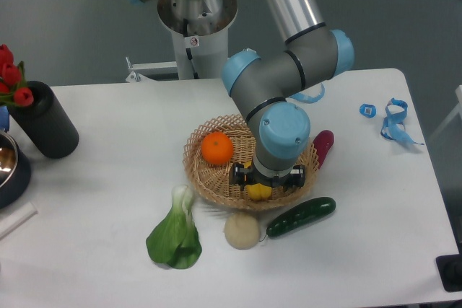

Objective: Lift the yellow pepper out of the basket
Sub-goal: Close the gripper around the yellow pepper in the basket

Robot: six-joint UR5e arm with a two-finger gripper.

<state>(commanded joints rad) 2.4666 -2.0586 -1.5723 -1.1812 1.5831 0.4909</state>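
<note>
The tan wicker basket [193, 151] sits mid-table. The yellow pepper [258, 192] lies at its front rim, and only a small yellow patch of it shows under my wrist. My gripper [261, 187] points straight down into the basket, right over the pepper. The black fingers show below the blue wrist housing, and the jaws are open, not closed on the pepper. A round orange [216, 148] lies in the left part of the basket.
A pale beige ball [242, 230], a dark cucumber [301, 216] and a green bok choy [175, 236] lie just in front of the basket. A dark red vegetable [323, 146] leans on its right rim. A black vase [45, 120] and a metal bowl [9, 167] stand far left. Blue straps [395, 120] lie at the right.
</note>
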